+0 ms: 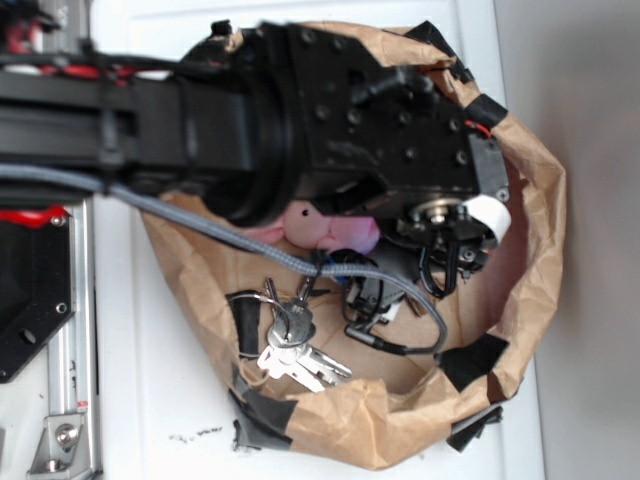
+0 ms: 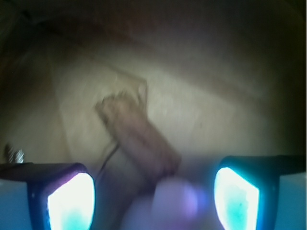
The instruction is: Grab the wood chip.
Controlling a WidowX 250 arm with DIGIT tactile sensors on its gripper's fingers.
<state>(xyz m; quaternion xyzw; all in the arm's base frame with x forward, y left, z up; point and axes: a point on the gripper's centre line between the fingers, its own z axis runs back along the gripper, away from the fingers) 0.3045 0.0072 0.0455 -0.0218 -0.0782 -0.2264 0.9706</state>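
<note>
1. Exterior view: my arm [image 1: 250,120] lies across the upper half of the picture and hides most of the paper bag [image 1: 540,240] under it. I cannot see the gripper's fingertips here, nor the chip.
2. Exterior view, partly hidden things: only a strip of the pink toy [image 1: 320,228] shows below the arm's housing. The keys [image 1: 292,345] lie in the open on the bag floor. A grey cable [image 1: 200,225] crosses in front of the toy and loops down over some small dark parts that I cannot make out.
3. Wrist view: the picture is dim and blurred. The two fingers [image 2: 72,196] of the gripper [image 2: 153,196] stand at the lower corners, cut off by the bottom edge, their inner faces glowing pale blue-white.
4. Jaw state: released. The fingers stand well apart with a wide gap between them, and nothing is clamped.
5. The chip [image 2: 136,136]: a rough oblong piece lying aslant on the bag floor, ahead of the jaws. Its far end points up and toward the left finger; its near end reaches down toward the middle of the gap. Neither finger touches it.
6. A blurred pinkish-purple blob [image 2: 177,199] sits in the gap, over the chip's near end. I cannot tell what it is.
7. A small metal piece shows at the left edge, just above the left finger.
</note>
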